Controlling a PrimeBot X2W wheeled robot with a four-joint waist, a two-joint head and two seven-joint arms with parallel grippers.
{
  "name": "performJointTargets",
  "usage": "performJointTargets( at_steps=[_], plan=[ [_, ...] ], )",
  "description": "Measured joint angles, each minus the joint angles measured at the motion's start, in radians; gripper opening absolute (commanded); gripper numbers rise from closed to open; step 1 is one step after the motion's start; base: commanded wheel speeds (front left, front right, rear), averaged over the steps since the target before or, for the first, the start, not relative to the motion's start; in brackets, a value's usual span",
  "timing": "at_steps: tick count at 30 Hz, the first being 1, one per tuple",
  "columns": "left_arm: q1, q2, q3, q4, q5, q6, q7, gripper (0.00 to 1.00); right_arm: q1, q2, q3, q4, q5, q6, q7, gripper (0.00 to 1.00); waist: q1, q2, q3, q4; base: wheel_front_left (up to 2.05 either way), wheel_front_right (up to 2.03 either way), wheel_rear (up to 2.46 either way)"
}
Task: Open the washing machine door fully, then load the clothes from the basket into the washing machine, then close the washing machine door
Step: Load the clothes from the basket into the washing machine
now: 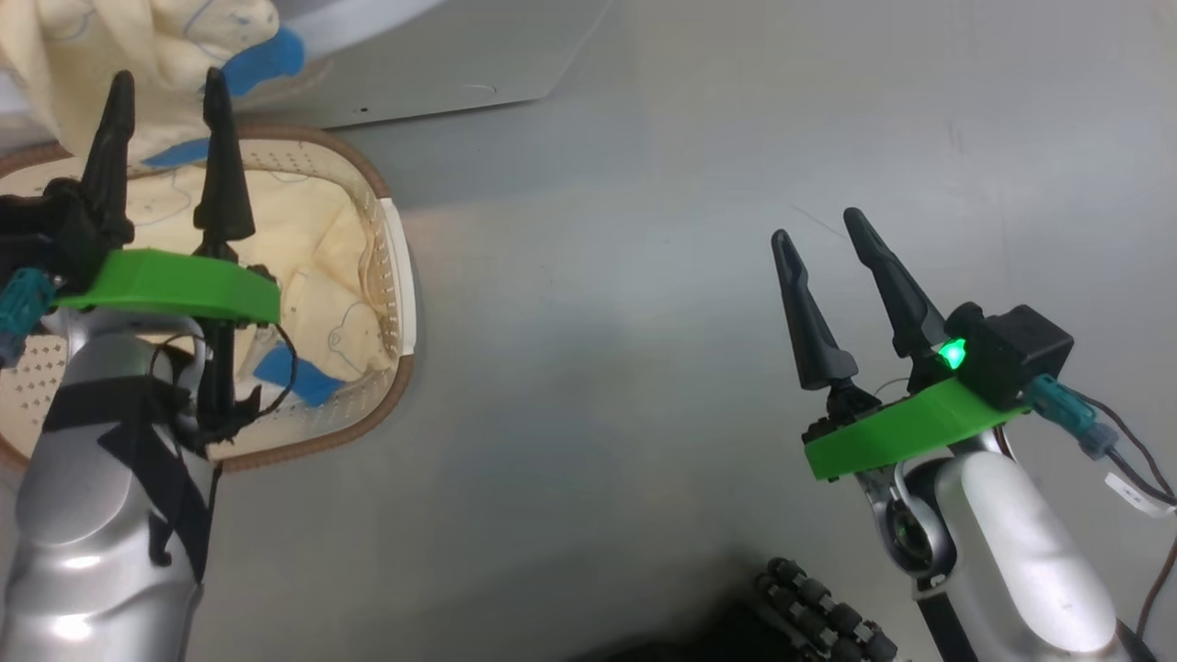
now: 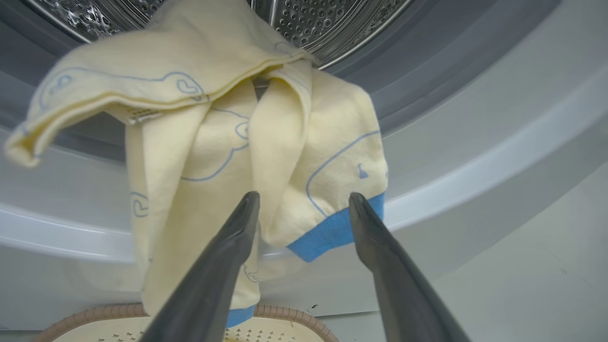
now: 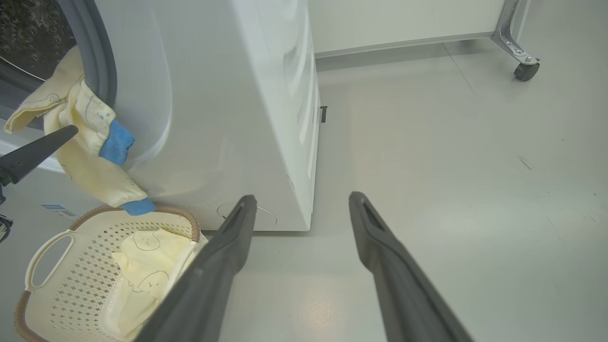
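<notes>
left gripper (image 2: pixel 304 195): spread wide, empty, facing clothes (image 2: pixel 213 166) | clothes: one draped over washer (image 3: pixel 228 118) lower lip, hem at basket (image 3: pixel 61 285) back rim, likely needs pushing in; more in basket | right gripper (image 3: pixel 301 194): wide, empty, parked aside

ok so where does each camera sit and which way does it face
Head view: on the head, looking down at the floor; left gripper over the basket, right gripper over bare floor.
Left wrist view: on that wrist, facing the clothes hanging from the washing machine; own fingers show.
Right wrist view: on that wrist, facing the machine's side and floor; own fingers show.
Shared: all show clothes and basket.
</notes>
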Motion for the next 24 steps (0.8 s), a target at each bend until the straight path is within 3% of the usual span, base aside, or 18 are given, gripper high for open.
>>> performJointTargets(
  at_steps=[24],
  plan=[
    [-0.135, -0.001, 0.08, 0.068, -0.005, 0.0, 0.0, 1.0, -0.036, 0.0, 0.018, -0.006, -0.009, 0.0, 0.0, 1.0, -0.0001, 0.0, 0.09, -0.001, 0.0, 0.0, 0.0]
  ],
)
